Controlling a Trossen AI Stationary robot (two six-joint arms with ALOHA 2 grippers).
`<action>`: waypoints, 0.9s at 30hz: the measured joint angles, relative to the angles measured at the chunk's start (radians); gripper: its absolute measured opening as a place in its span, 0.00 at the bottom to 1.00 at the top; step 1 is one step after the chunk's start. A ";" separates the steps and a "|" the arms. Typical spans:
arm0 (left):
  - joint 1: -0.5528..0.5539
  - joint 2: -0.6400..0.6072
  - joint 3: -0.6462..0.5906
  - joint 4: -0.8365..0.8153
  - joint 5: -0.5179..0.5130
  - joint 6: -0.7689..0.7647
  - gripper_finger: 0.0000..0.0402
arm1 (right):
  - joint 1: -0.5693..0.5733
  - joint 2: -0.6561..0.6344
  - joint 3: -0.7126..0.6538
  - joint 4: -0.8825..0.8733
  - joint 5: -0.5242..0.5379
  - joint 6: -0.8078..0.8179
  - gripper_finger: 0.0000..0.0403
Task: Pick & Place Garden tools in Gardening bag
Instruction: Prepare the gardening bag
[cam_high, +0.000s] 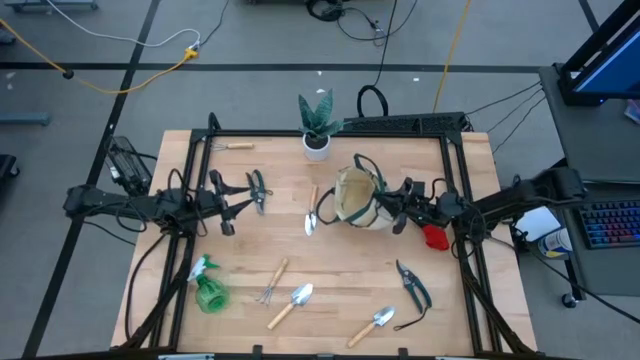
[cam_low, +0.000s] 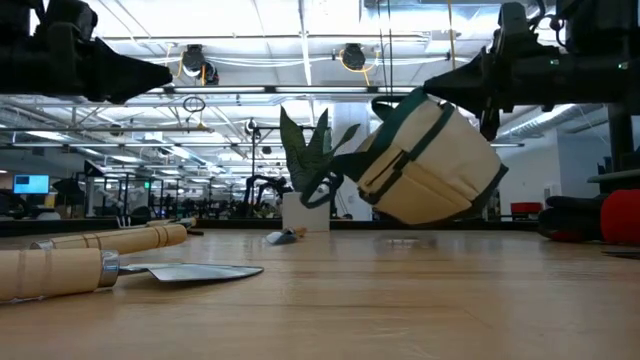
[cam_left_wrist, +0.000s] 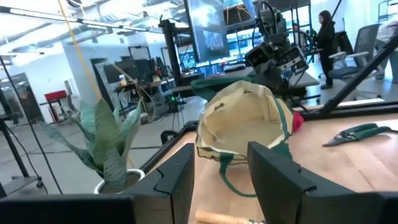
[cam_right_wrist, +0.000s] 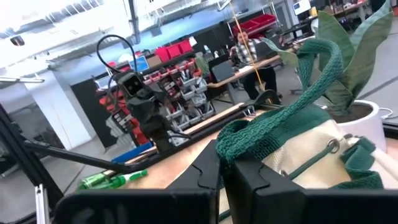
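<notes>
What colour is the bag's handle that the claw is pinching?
Dark green. The handle of the beige bag shows best in the right wrist view, pinched by the right claw.

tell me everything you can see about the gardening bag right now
The gardening bag is a small beige canvas tote with dark green trim, side pockets and green woven loop handles. It hangs tilted above the table, its open, apparently empty mouth turned toward the left arm. The right gripper is shut on one handle at the rim. It sits right of centre, near the potted plant.

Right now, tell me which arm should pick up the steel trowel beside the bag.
Left. Its open gripper hovers free near the wooden-handled steel trowel, while the right gripper is shut on the tilted beige canvas bag.
</notes>
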 joint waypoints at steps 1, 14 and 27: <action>0.000 0.012 0.000 0.015 0.000 0.002 0.38 | 0.000 0.013 0.000 0.013 0.000 0.000 0.01; 0.000 0.321 0.109 0.105 0.002 0.094 0.38 | -0.001 0.157 0.117 0.027 -0.003 -0.005 0.01; 0.000 0.774 0.421 -0.013 0.077 0.277 0.38 | -0.001 0.181 0.131 0.024 -0.030 -0.003 0.01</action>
